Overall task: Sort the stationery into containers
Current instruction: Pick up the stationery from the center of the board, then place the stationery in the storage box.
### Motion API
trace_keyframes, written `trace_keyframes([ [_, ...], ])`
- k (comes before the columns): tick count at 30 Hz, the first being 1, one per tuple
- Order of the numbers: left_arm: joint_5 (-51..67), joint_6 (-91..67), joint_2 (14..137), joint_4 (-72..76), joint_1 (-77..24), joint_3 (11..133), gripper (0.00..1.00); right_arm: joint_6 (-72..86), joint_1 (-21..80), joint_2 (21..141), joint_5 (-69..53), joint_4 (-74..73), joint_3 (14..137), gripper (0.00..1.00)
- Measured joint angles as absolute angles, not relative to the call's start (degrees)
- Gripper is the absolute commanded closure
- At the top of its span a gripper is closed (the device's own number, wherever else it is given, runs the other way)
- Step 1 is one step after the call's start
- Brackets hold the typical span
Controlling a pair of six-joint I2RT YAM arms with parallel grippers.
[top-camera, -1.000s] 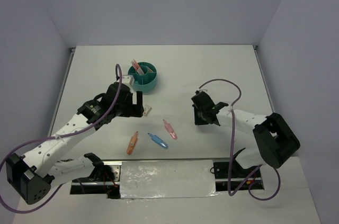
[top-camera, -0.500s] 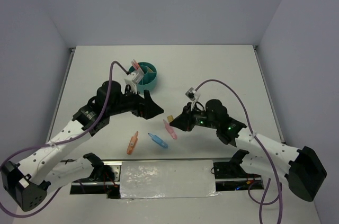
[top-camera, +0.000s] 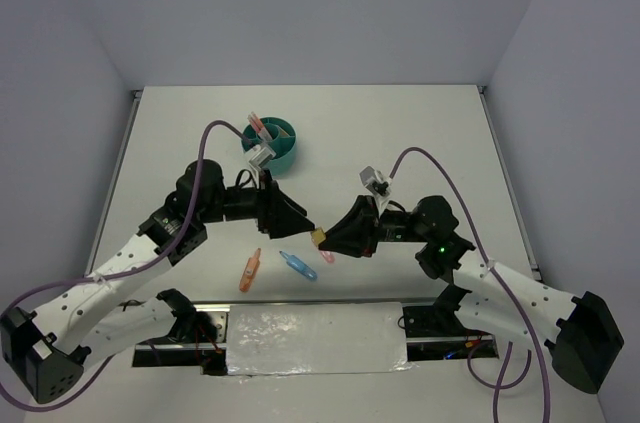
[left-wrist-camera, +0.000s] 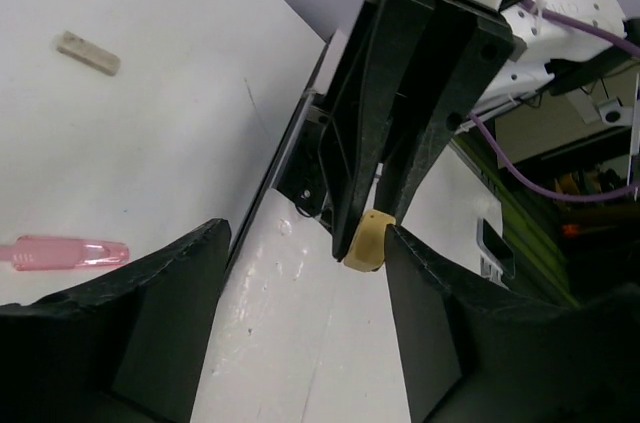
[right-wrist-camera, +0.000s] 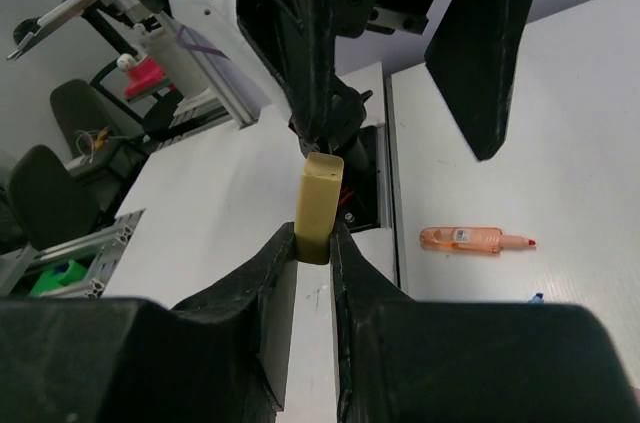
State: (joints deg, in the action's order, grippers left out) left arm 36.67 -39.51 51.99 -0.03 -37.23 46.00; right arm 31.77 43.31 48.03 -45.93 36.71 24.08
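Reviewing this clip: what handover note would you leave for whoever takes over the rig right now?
Right gripper: shut on a tan eraser, held in the air between the arms.
Left gripper: open, jaws either side of that eraser without touching it; this looks like a handover.
Loose on the table: orange marker, blue marker, pink marker, two more erasers.
Done: teal cup already holds some pens.
Left: complete the handover, put the eraser in the cup, then sort the five loose pieces.
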Motion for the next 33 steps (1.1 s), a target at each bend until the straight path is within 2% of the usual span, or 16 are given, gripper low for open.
trace_keyframes([
  [5,37.6,-39.4,52.6,1.0,-39.6,46.0,0.36,31.5,43.3,49.3,-46.0,36.1,25.8,1.0],
  [9,37.9,-39.3,52.6,1.2,-40.2,46.0,0.48,31.0,43.3,50.5,-45.6,35.3,27.0,1.0],
  [12,38.1,-39.3,52.6,1.3,-40.3,46.0,0.65,30.6,43.3,51.0,-45.2,34.7,27.5,1.0],
  [13,38.2,-39.2,52.6,1.5,-40.3,46.0,0.74,30.5,43.3,51.3,-45.2,34.3,27.7,1.0],
  [15,38.2,-38.9,52.6,1.0,-40.3,46.2,0.82,30.3,43.3,52.1,-45.3,33.5,28.2,1.0],
  [17,37.6,-38.1,52.6,-0.2,-40.3,46.7,0.95,30.1,43.2,52.7,-45.3,32.9,28.6,1.0],
  [18,37.1,-37.6,52.7,-1.4,-40.3,47.2,1.0,30.0,43.2,52.9,-45.2,32.7,28.7,0.87],
  [19,36.2,-37.2,52.8,-2.9,-40.3,47.9,1.0,29.8,43.2,53.1,-45.1,32.7,28.8,0.72],
  [20,34.9,-36.7,53.0,-4.4,-40.4,48.8,1.0,29.6,43.1,53.1,-44.8,32.5,28.8,0.43],
  [21,33.2,-36.2,53.2,-6.1,-40.7,50.0,1.0,29.8,43.0,53.2,-44.6,32.4,28.9,0.26],
  [23,27.8,-35.2,53.6,-9.2,-40.8,52.5,1.0,29.5,42.4,53.1,-44.6,32.1,28.9,0.01],
  [29,8.4,-31.6,57.2,-21.5,-39.4,64.9,1.0,27.9,33.8,51.3,-39.9,24.5,29.1,0.0],
  [33,-6.7,-26.0,63.9,-26.0,-31.7,72.5,1.0,25.8,28.0,50.2,-30.0,10.9,30.6,0.0],
])
